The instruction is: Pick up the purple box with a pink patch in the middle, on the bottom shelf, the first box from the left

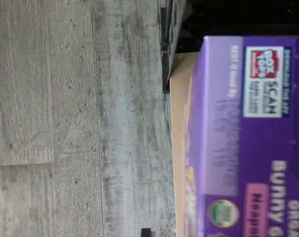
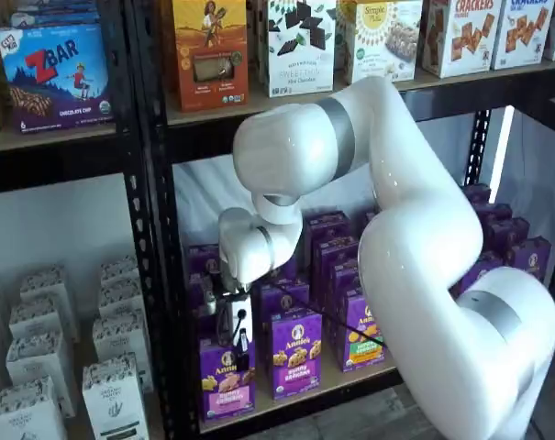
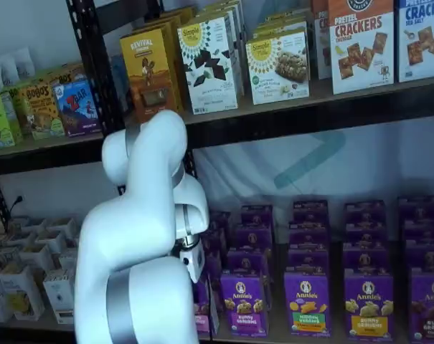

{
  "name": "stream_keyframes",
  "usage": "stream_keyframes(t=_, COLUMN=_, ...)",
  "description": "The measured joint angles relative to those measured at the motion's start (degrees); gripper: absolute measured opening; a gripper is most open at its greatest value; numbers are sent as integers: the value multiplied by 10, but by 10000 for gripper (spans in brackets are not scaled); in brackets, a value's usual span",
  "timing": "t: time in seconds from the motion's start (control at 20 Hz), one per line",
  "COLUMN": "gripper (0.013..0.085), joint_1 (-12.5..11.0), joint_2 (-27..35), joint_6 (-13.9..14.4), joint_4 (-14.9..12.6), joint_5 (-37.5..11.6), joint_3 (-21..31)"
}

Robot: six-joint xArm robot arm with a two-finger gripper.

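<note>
The small upright purple cardboard carton with a pink band (image 2: 226, 378) stands at the front left corner of the tan-boarded, black-framed bottom shelf (image 2: 350, 379). It looks light and stiff-walled but crushable, with a slick printed skin, so its two narrow side walls near the top seem the best hold. The white-bodied gripper (image 2: 228, 328) is down around the carton; whether the black fingers have closed on it I cannot tell. One pink-banded carton shows at the front; three front-row cartons are visible beside the arm.
</note>
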Motion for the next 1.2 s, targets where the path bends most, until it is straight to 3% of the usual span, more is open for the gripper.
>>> stream_keyframes(t=0.05, gripper=610, joint_1=0, joint_2=0, joint_6=-1, joint_4=1, joint_5=2, joint_3=0)
stream_keyframes(t=0.15, gripper=530, joint_1=0, joint_2=-1, joint_6=-1, joint_4=1, joint_5=4, joint_3=0)
stream_keyframes(t=1.1, gripper=530, joint_1=-1, joint_2=-4, joint_6=0, joint_4=-1, joint_5=-22, joint_3=14)
stream_keyframes(t=1.2, gripper=490, joint_1=0, joint_2=-5, joint_6=-2, joint_4=1, joint_5=-25, joint_3=16)
